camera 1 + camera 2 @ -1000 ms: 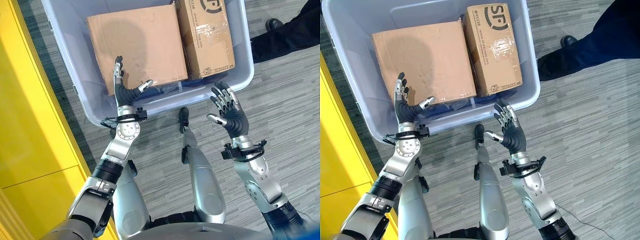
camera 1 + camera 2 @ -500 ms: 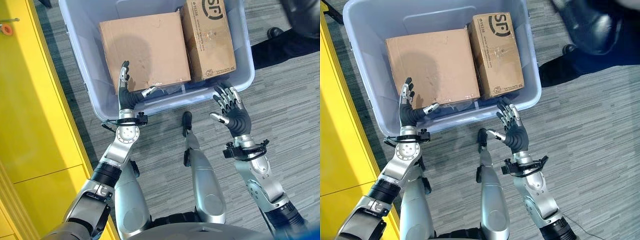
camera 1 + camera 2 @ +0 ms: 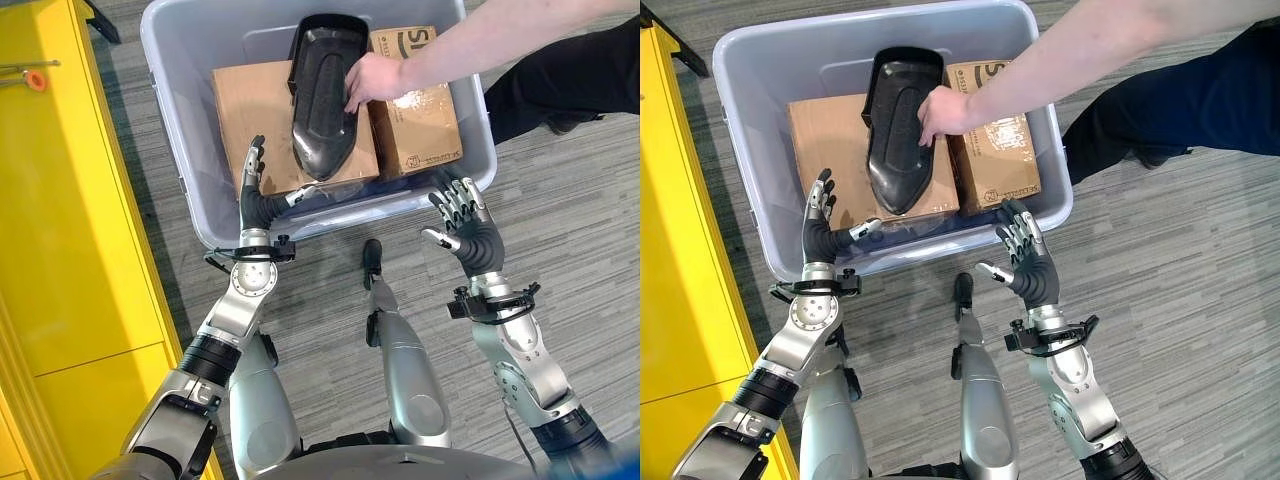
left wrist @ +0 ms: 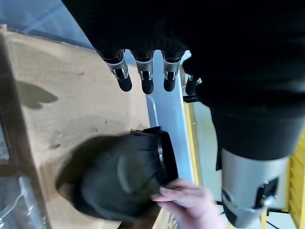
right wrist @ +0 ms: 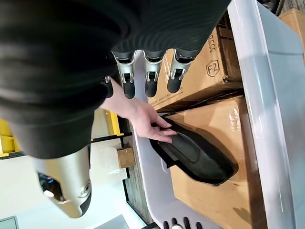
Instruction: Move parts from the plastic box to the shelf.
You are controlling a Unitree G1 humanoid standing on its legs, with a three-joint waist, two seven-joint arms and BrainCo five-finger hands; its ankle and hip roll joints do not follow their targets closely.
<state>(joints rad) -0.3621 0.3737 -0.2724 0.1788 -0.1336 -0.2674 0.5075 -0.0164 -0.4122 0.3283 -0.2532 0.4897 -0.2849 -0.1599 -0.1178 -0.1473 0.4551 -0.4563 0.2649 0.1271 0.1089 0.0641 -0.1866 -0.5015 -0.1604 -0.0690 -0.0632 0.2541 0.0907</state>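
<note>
Parts in the plastic box were what I had to shift, and the one in play was a long black molded shell, lying across the top of the big cardboard carton and stopping short of the smaller printed carton beside it. A person's hand rested on its upper edge, the bare arm reaching in from the far right side. I judged the shell stiff, hollow and fairly light, with a smooth, probably slippery curved back, so I'd have taken it by its raised rim at the two long sides rather than across the dome (one hand alone would likely let it twist). The cartons looked rigid too, though bulkier, and filled most of the box floor; some clear plastic wrap showed in the gap along the near wall.

My left hand hovered over the near edge of the big carton, fingers straight and holding nothing. My right hand hung just outside the box's near right corner, fingers spread and relaxed, equally empty. To my left stood a yellow cabinet.
</note>
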